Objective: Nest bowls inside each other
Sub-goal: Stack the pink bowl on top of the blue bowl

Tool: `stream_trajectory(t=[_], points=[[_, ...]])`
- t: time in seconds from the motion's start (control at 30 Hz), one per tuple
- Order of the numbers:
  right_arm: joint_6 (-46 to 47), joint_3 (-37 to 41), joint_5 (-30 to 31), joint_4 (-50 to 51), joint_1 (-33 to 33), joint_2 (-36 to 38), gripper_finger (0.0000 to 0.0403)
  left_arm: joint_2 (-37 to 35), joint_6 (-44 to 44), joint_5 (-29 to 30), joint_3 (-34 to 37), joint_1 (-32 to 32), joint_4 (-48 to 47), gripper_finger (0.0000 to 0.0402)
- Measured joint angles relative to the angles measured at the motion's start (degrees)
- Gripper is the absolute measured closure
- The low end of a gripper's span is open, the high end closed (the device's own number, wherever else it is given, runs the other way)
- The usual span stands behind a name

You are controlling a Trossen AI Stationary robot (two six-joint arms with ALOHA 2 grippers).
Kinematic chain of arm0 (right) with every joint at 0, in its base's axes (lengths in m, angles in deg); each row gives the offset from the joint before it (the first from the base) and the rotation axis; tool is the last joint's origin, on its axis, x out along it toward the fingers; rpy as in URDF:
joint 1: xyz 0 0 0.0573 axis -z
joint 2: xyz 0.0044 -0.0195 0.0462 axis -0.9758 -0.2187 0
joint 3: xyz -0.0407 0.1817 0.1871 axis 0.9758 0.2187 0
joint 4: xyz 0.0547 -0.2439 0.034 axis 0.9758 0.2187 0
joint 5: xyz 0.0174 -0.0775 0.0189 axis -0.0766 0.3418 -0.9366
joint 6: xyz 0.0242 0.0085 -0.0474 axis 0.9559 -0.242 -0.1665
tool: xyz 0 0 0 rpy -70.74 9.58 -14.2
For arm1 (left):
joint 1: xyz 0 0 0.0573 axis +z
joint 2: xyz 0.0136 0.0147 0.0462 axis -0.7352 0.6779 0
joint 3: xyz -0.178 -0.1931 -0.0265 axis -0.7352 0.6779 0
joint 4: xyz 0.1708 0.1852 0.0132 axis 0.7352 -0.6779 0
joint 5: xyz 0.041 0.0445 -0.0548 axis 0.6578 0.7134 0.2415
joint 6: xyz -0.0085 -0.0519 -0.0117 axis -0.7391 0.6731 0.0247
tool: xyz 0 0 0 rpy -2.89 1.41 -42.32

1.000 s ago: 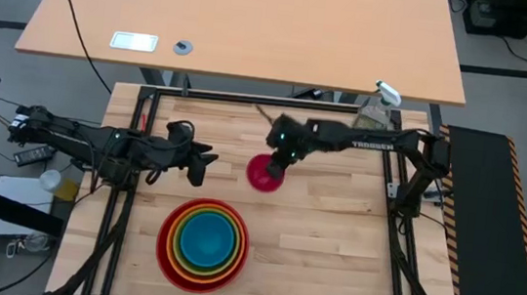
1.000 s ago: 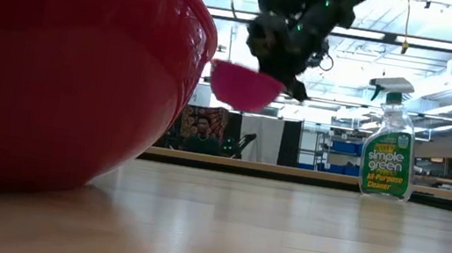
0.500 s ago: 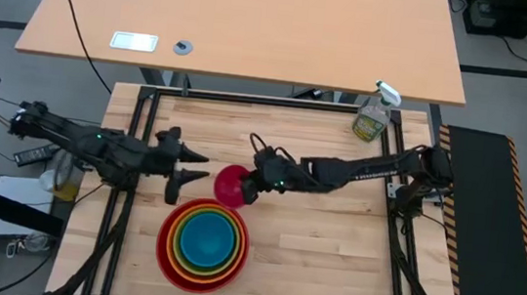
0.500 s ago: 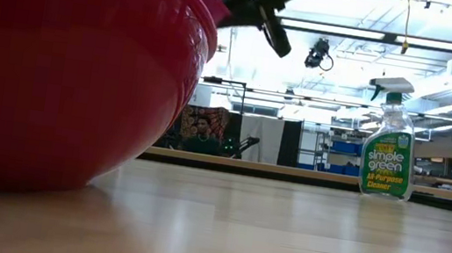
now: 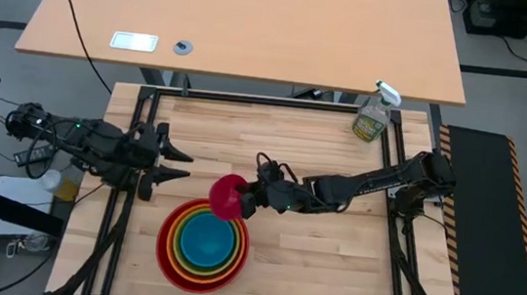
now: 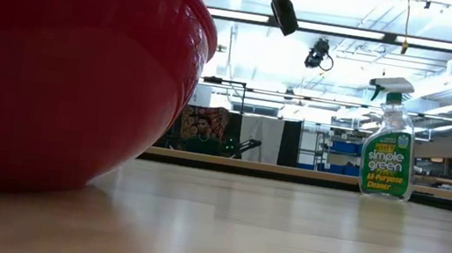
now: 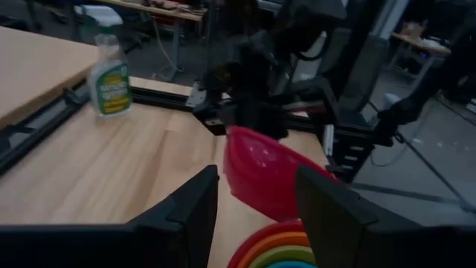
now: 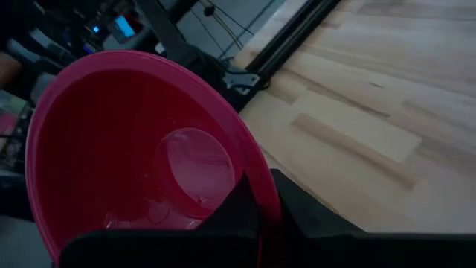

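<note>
Four bowls sit nested near the table's front: red (image 5: 166,255) outermost, then orange, lime green and blue (image 5: 202,243). The red one's base rests on the table (image 6: 64,77). The small pink bowl (image 5: 227,196) hangs tilted over the stack's far rim, with my right gripper (image 5: 244,201) shut on it. My left gripper (image 5: 171,163) stands open to the left of the stack, holding nothing. It faces the pink bowl (image 7: 271,179). My right gripper pinches the pink bowl's rim (image 8: 258,195) on the bowl's right side, one finger inside the bowl and one outside. The fingers come from the table's right, slanting a little downward. The bowl is lifted clear and tilted, above the far edge of the stack.
A clear spray bottle (image 5: 373,117) with a green label stands at the table's far right corner (image 6: 390,141). Black frame rails (image 5: 249,98) run along the table's edges. Bare wood lies to the right of the stack.
My right gripper has carried the pink bowl from the table's middle toward the left and near edge, up to the stack's far rim, rolling so that the bowl tips. My left gripper has drawn back toward the left edge and turned, staying open.
</note>
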Motion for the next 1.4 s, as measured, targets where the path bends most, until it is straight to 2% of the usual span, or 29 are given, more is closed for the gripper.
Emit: stream_trajectory(t=[0.3, 0.53, 0.63, 0.77, 0.87, 0.97, 1.07, 1.17, 1.3, 1.4], points=[[-0.06, 0.00, -0.38, -4.19, -2.00, -0.02, 0.0381, 0.07, -4.36, -0.67, 0.00, -0.88, 0.35, 0.0221], [-1.66, -0.07, -8.95, -11.35, -2.86, -0.96, 0.0381, -0.01, -3.71, -0.82, 1.52, -0.91, 0.66, 0.0221], [0.01, -0.15, -12.26, -14.24, -2.42, -2.87, 0.0381, -1.15, -0.72, -3.08, 6.56, -0.91, 3.31, 0.0221], [2.82, -0.73, -12.73, -13.52, -2.31, -6.95, 0.0381, -2.18, 7.70, -6.29, 12.85, -1.22, 6.18, 0.0221], [4.19, -3.04, -15.26, -13.60, -2.25, -10.26, 0.0381, -2.77, 12.15, -7.17, 13.51, -2.46, 7.35, 0.0221], [4.08, -7.12, -19.04, -12.95, -2.16, -14.25, 0.0381, -3.47, 12.54, -7.01, 13.06, -3.78, 7.11, 0.0221], [2.31, -13.21, -23.27, -8.48, -2.07, -19.11, 0.0381, -3.70, 11.97, -5.63, 11.83, -4.16, 6.40, 0.0221], [-0.48, -22.59, -24.38, 4.15, -2.06, -23.17, 0.0381, -3.68, 11.81, -4.46, 9.73, -4.16, 3.17, 0.0221], [-4.71, -34.72, -18.68, 22.65, -2.53, -27.49, 0.0381, -3.61, 12.68, -0.87, 8.87, -4.16, -0.79, 0.0221], [-5.49, -40.48, -15.16, 33.24, -2.58, -30.31, 0.0381, -3.58, 15.02, 1.35, 8.87, -4.14, -2.26, 0.0221]])
